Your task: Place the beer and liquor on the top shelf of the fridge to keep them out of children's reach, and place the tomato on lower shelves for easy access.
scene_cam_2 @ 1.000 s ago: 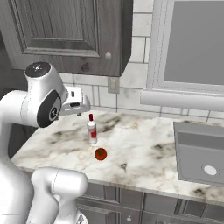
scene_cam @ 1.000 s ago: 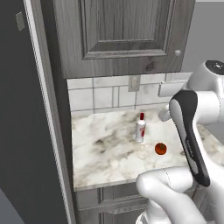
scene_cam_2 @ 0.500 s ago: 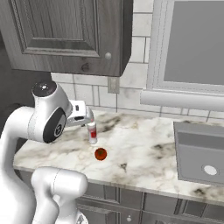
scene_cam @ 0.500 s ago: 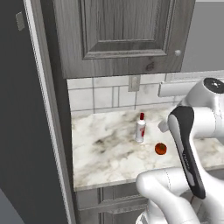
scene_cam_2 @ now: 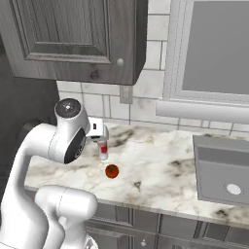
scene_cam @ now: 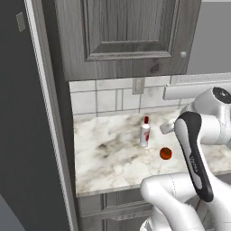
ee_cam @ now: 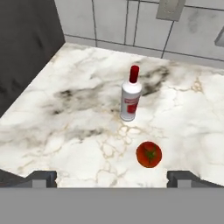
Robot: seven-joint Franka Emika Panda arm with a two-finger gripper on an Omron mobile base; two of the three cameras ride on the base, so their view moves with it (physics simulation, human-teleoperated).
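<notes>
Now hanging above the marble counter (ee_cam: 65,131) with fingers (ee_cam: 41,177) spread wide at the two lower corners of the hand view, gripper (ee_cam: 111,178) released and holding nothing. Just ahead of the fingertips, on the bare stone: tomato (ee_cam: 149,154), round and red with a dark green star on top, apart from both fingers. A little farther on, standing upright: liquor bottle (ee_cam: 131,94), whitish with a red cap and red label, near the tomato but not touching it. Behind both, a pale tiled wall (ee_cam: 109,22) with a grey outlet plate (ee_cam: 170,8) set into it. Seen from the left base camera: same bottle (scene_cam: 145,132) and tomato (scene_cam: 165,153) side by side toward the right of the counter (scene_cam: 103,158), white arm (scene_cam: 198,135) bent over them from the lower right, grey wooden cabinet (scene_cam: 126,36) overhead, tall dark fridge side (scene_cam: 27,135) at the left edge of the counter. Seen from the right base camera: bottle (scene_cam_2: 102,150) partly hidden behind the white hand, tomato (scene_cam_2: 112,171) in front of it on the counter (scene_cam_2: 160,170), grey sink (scene_cam_2: 221,170) well off to the right, window (scene_cam_2: 214,48) above the sink.
</notes>
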